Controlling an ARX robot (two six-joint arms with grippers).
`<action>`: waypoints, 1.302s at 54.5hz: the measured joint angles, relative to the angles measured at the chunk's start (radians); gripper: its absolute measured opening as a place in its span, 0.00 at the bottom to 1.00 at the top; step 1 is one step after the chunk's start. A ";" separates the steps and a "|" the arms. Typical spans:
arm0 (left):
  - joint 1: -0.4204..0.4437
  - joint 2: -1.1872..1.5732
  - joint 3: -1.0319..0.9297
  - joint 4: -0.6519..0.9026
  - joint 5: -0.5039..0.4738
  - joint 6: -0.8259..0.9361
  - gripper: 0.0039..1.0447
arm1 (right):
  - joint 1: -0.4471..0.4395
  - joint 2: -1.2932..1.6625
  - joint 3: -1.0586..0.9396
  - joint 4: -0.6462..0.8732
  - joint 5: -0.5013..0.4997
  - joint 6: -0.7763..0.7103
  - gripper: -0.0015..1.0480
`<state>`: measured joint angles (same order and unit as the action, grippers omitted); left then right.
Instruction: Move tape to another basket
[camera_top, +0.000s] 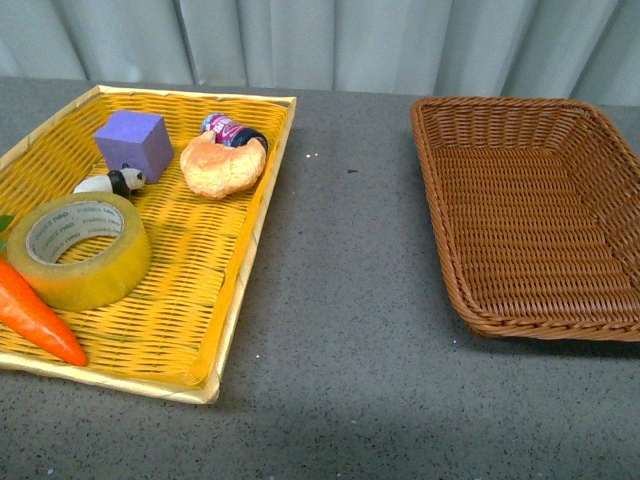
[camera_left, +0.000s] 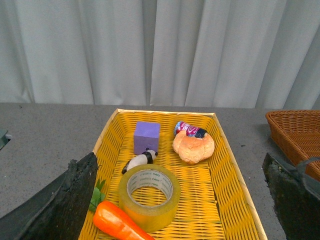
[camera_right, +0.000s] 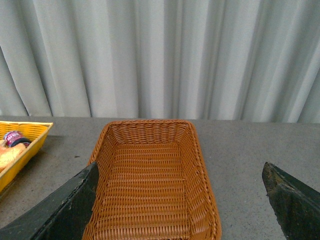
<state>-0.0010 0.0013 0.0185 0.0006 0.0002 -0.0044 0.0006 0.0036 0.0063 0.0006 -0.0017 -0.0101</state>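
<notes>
Table (camera_top: 340, 330); tape (camera_top: 80, 250) by carrot (camera_top: 35, 315) in tray (camera_top: 200, 300); basket (camera_top: 440, 230) apart; L gripper (camera_left: 179, 157), R gripper (camera_right: 180, 165) agape.

The left gripper (camera_left: 179, 156) faces roughly twelve o'clock, straight ahead of the robot, its two dark fingers (camera_left: 62, 200) spread wide apart (only their inner edges show in the wrist view). The right gripper (camera_right: 180, 165) points the same way, toward twelve o'clock, its fingers (camera_right: 292, 200) equally wide apart. Both wrists are raised and pitched slightly downward.
</notes>
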 joint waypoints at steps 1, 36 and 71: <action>0.000 0.000 0.000 0.000 0.000 0.000 0.94 | 0.000 0.000 0.000 0.000 0.000 0.000 0.91; 0.024 0.210 0.037 -0.031 0.011 -0.063 0.94 | 0.000 0.000 0.000 0.000 0.000 0.000 0.91; -0.089 1.447 0.442 0.222 -0.071 -0.263 0.94 | 0.000 0.000 0.000 0.000 0.000 0.000 0.91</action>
<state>-0.0898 1.4483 0.4606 0.2222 -0.0708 -0.2672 0.0006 0.0036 0.0063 0.0006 -0.0017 -0.0101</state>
